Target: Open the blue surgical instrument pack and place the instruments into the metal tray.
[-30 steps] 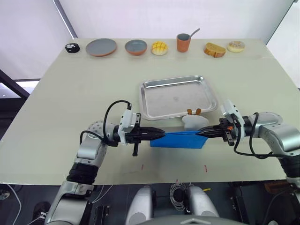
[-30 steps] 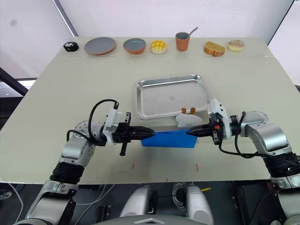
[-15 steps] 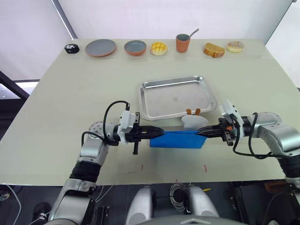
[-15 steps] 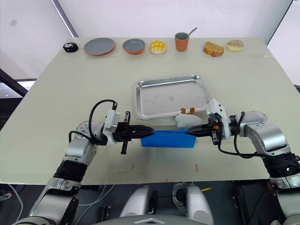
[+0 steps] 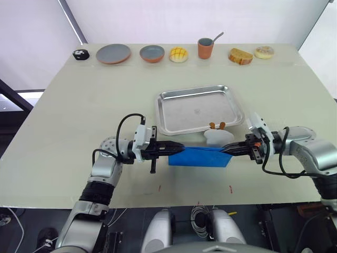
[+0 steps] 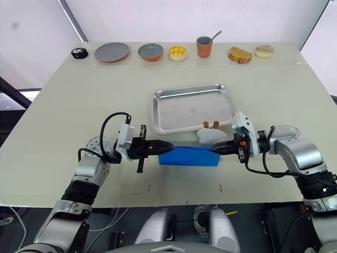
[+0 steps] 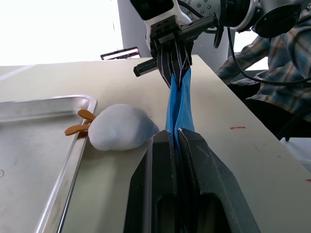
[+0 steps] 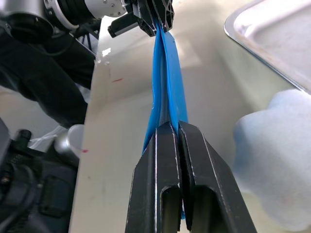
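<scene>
Left tool (image 5: 179, 149): clenching the left end of the blue surgical instrument pack (image 5: 201, 156), fingers pinched flat on the blue edge.
Right tool (image 5: 225, 149): gripping the pack's opposite end the same way — both ends are being held at once.
Pack: hanging stretched between the two tools, standing on edge with its lower side at or just above the table (image 5: 79, 105); I cannot tell which.
Long axis: running straight from one tool to the other, so each tool is pointing along the pack toward its partner.
Seam: in the wrist views the two blue layers are lying close together, only slightly bellied apart; the pack is looking unopened.
Instruments: none showing — presumably inside the pack.
Metal tray (image 5: 167, 126): sitting just beyond the pack, on the far side of the line joining the tools, its near rim close to it; nothing is lying in it.
White wad with orange bits (image 5: 217, 136): resting between the pack and the tray's near right corner, nearer the right tool.
Nearer arm: both are equally placed on the pack; the right tool is sitting slightly closer to the tray.
Coming move, as I judge it: parting the layers, then carrying the contents away from the robot into the tray.
</scene>
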Robot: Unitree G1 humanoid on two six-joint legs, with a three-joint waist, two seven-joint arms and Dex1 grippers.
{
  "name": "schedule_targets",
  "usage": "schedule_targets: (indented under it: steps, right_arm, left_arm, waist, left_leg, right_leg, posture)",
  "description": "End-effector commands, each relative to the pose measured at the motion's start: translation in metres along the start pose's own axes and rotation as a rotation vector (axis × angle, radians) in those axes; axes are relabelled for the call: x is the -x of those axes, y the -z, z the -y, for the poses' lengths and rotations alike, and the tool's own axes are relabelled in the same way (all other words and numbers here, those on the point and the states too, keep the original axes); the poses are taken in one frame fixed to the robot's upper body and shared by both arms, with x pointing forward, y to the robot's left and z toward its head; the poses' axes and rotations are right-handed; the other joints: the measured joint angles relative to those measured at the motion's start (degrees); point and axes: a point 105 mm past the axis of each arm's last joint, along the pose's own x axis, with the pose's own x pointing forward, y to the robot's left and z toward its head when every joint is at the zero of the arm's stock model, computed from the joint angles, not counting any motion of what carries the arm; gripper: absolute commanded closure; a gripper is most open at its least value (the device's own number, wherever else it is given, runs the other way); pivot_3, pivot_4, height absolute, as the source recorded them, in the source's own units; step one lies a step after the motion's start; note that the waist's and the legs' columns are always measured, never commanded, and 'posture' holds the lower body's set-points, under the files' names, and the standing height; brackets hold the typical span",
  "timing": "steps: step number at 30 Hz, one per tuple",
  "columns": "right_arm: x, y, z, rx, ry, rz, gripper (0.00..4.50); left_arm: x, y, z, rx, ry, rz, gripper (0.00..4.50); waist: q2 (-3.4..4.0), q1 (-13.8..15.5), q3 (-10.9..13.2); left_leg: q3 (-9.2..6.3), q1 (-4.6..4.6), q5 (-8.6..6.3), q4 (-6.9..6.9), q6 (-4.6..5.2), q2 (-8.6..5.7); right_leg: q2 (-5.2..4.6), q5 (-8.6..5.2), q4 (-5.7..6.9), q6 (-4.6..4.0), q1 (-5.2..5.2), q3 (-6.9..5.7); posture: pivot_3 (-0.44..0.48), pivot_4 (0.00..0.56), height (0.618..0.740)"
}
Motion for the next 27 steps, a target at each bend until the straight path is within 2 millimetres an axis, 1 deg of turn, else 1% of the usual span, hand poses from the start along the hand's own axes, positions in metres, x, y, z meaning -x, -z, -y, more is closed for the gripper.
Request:
schedule_targets:
  steps: [1,2,4,6,7,8,10,13,15,18,20,24,27]
  right_arm:
    - [0.012,-0.012,-0.006,0.028,-0.004,0.006,3.05]
    - [0.018,-0.017,-0.003,0.033,0.021,0.023,2.63]
    - [0.027,-0.022,-0.001,0.028,0.046,0.044,1.66]
    - [0.043,-0.028,0.000,0.004,0.074,0.062,0.50]
    - [0.048,-0.030,0.002,0.005,0.097,0.066,0.19]
    - [0.051,-0.033,0.007,0.033,0.138,0.066,0.07]
    - [0.052,-0.038,0.014,0.060,0.184,0.065,0.07]
    - [0.045,-0.040,0.032,0.092,0.265,0.029,0.07]
    - [0.038,-0.036,0.047,0.098,0.312,0.001,0.07]
    - [0.031,-0.022,0.063,0.105,0.348,-0.087,0.07]
    - [0.027,-0.016,0.071,0.091,0.366,-0.113,0.07]
    - [0.017,-0.008,0.076,0.069,0.343,-0.160,0.07]
    - [0.011,-0.004,0.075,0.067,0.306,-0.187,0.07]
  left_arm:
    - [0.006,0.006,0.002,0.015,-0.011,-0.053,4.50]
    - [0.006,0.006,0.002,0.013,-0.010,-0.055,4.50]
    - [0.005,0.005,0.003,0.010,-0.010,-0.056,4.50]
    - [0.005,0.004,0.003,0.005,-0.009,-0.057,4.50]
    - [0.005,0.003,0.004,0.003,-0.009,-0.057,4.50]
    - [0.005,0.001,0.004,0.000,-0.008,-0.056,4.50]
    - [0.004,0.000,0.005,-0.004,-0.007,-0.055,4.50]
    - [0.004,-0.001,0.005,-0.013,-0.002,-0.057,4.50]
    - [0.004,-0.002,0.006,-0.015,-0.001,-0.058,4.50]
    - [0.003,-0.004,0.006,-0.019,-0.001,-0.057,4.50]
    - [0.002,-0.006,0.006,-0.022,0.001,-0.057,4.50]
    - [0.000,-0.008,0.008,-0.026,0.005,-0.058,4.50]
    - [0.000,-0.009,0.009,-0.026,0.003,-0.060,4.50]
  waist:
    - [0.00,0.1,0.0]
    - [0.00,0.1,0.0]
    - [0.00,0.1,0.0]
    - [0.01,0.2,0.0]
    - [0.01,0.2,0.0]
    - [0.01,0.1,0.0]
    - [0.01,-0.1,0.0]
    - [0.01,-0.2,0.0]
    - [0.01,-0.2,0.0]
    - [0.01,-0.1,0.0]
    - [0.02,-0.1,0.0]
    - [0.05,0.0,0.1]
    - [0.05,0.1,0.1]
  left_leg:
    - [0.00,-0.01,0.00,0.00,0.00,0.00]
    - [0.00,-0.02,0.00,0.00,0.00,0.00]
    - [0.01,-0.02,0.00,0.00,0.00,0.00]
    - [0.00,-0.02,0.00,0.00,0.00,-0.01]
    - [0.00,-0.03,0.00,0.00,0.00,-0.01]
    - [0.01,-0.03,0.00,0.00,0.00,-0.01]
    - [0.02,-0.03,0.00,0.00,0.00,0.00]
    - [0.03,-0.02,0.00,-0.02,0.00,-0.01]
    - [0.03,-0.04,0.00,-0.02,0.00,-0.01]
    - [0.03,-0.07,0.00,-0.02,0.00,-0.01]
    - [0.05,-0.08,0.00,-0.02,0.00,-0.01]
    - [0.05,-0.08,0.00,-0.02,0.00,-0.01]
    - [0.04,-0.08,0.00,-0.02,0.00,0.00]
  right_leg:
    - [0.00,0.00,0.00,0.00,0.00,0.00]
    - [-0.01,0.00,0.00,0.00,0.00,0.00]
    - [-0.01,0.00,0.00,0.00,0.00,0.00]
    - [-0.01,0.00,0.00,0.00,0.00,0.00]
    - [-0.02,0.00,-0.01,0.00,0.00,0.00]
    - [-0.03,0.00,-0.01,0.00,0.00,0.00]
    - [-0.02,0.00,-0.01,0.00,-0.01,0.02]
    - [0.02,0.00,0.00,0.00,-0.02,0.02]
    - [0.01,0.00,-0.01,0.00,-0.02,0.03]
    - [-0.01,0.00,-0.03,0.00,-0.03,0.02]
    - [-0.05,0.00,-0.04,0.00,-0.03,0.02]
    - [-0.07,0.00,-0.03,0.00,-0.04,0.02]
    - [-0.07,0.00,-0.03,0.00,-0.04,0.01]
  posture:
    - [0.000,0.150,0.740]
    - [0.000,0.150,0.740]
    - [0.000,0.150,0.740]
    - [0.000,0.150,0.740]
    - [0.000,0.150,0.740]
    - [0.000,0.150,0.740]
    - [0.000,0.150,0.740]
    - [0.000,0.150,0.740]
    - [0.000,0.150,0.740]
    - [0.000,0.150,0.740]
    - [0.000,0.150,0.740]
    - [0.000,0.150,0.740]
    - [0.000,0.150,0.740]
